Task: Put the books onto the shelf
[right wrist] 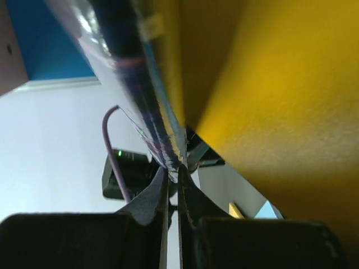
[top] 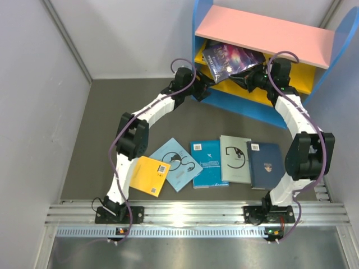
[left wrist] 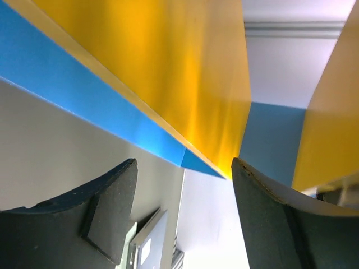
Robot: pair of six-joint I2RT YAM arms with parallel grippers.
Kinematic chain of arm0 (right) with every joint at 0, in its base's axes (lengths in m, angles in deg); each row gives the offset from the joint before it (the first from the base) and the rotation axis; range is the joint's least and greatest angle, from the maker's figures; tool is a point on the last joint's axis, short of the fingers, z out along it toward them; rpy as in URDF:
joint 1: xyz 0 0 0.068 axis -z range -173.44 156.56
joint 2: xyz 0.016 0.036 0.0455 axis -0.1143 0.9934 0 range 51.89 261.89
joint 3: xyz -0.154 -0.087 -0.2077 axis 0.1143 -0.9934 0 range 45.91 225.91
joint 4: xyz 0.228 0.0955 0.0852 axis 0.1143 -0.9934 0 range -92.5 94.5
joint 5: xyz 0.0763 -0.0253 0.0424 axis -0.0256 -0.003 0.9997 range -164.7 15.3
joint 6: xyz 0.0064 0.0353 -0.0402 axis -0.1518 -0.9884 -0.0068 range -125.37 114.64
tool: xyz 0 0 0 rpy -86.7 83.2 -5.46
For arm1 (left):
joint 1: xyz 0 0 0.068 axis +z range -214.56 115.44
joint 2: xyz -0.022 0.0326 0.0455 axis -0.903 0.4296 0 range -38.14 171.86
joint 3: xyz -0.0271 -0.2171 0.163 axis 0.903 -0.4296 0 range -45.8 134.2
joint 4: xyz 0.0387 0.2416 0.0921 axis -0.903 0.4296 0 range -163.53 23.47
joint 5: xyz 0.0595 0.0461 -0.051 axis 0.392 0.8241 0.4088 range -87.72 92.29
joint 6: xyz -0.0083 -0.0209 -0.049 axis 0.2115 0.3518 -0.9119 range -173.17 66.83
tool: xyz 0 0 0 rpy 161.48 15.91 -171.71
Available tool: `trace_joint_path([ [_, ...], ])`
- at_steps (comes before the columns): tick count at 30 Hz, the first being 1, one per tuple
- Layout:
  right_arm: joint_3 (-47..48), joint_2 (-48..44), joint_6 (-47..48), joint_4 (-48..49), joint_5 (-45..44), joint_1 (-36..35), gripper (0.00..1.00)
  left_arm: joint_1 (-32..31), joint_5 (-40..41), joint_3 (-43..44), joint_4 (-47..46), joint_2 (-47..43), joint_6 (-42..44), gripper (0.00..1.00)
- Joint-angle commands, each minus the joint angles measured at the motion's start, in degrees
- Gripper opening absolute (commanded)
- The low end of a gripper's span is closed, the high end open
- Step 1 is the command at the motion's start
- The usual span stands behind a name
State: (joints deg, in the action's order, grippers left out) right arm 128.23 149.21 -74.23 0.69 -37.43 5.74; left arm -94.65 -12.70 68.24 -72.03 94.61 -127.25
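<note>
pinching the purple book (top: 231, 59) at the shelf (top: 263, 31), right gripper (right wrist: 173, 176); left gripper (left wrist: 182, 193) spread, seemingly beside it.

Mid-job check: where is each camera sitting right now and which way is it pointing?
Top external: above and behind the bases, looking down on the table, both arms, five flat books and the shelf.
Left wrist: on the left arm, facing the shelf's yellow board past the open left tool.
Right wrist: looking along the purple galaxy book, clamped in the right tool.
Shared: both wrists see the shelf's yellow boards.
</note>
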Motion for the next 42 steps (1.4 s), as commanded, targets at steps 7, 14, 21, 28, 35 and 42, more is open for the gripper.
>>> trace_joint_path([
  [7, 12.2, 5.1, -2.5, -1.4, -10.6, 3.5, 0.09, -0.2, -3.5, -7.8, -2.7, -10.5, 2.5, 0.72],
  [14, 13.1, 7.2, -4.3, 5.6, -10.2, 2.7, 0.50, -0.3, -5.1, -14.4, -3.3, -13.5, 2.5, 0.72],
  [21, 5.9, 2.3, -1.7, 11.2, -6.5, 3.6, 0.75, -0.4, -6.1, -18.3, -3.3, -15.2, 3.2, 0.72],
  [28, -3.6, -6.3, 1.4, 8.8, -4.7, 7.8, 0.79, -0.4, -7.2, -23.5, -4.4, -16.7, 3.1, 0.72],
  [35, -8.0, -12.5, 4.2, 2.7, -10.5, 11.0, 0.79, -0.4, -7.0, -27.0, -4.4, -19.8, 4.5, 0.72],
  [42, -13.7, -13.5, -4.9, 17.5, -12.6, 12.2, 0.27, -0.4, -7.6, -31.3, -3.9, -22.8, 5.5, 0.72],
])
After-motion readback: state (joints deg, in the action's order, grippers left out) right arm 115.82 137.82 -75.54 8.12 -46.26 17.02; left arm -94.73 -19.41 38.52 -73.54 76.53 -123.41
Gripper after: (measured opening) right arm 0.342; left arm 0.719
